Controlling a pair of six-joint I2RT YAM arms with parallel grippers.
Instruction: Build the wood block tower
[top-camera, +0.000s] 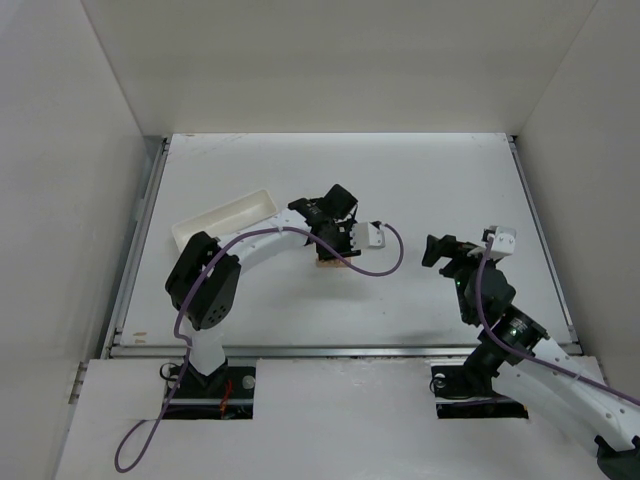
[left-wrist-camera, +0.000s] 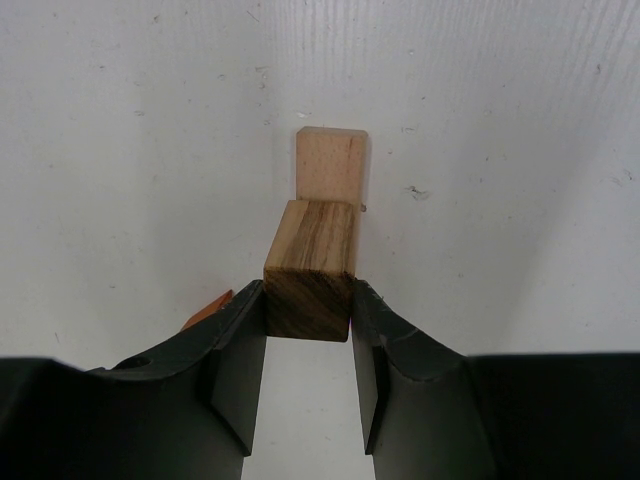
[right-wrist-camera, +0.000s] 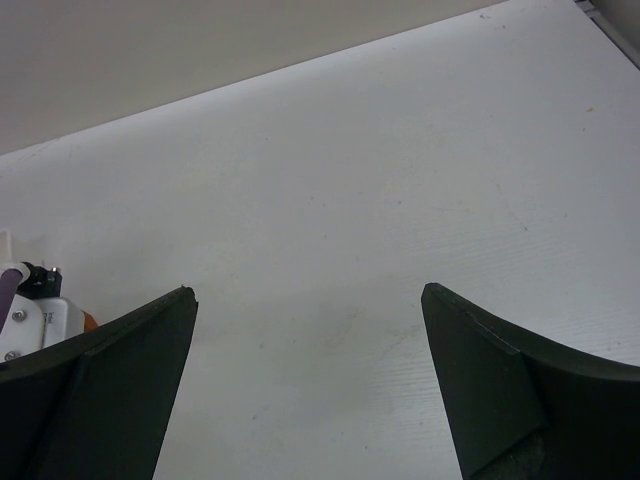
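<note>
- While the left gripper (left-wrist-camera: 308, 305) clamps a brown block (left-wrist-camera: 312, 262) by its flat sides, a pale block (left-wrist-camera: 331, 165) lies just beyond its tips, perhaps touching.
- Light, stiff, smooth wood.
- The right gripper (right-wrist-camera: 310, 310) gapes empty.

No readable text, label, brand, number or sign shows in any view.

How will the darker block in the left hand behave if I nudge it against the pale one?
The darker block looks like rigid solid wood, so the left hand probably won't deform it. Flat faces and square corners suggest it would slide, not roll. The small pale block, lying loose, would likely shift if bumped.
</note>
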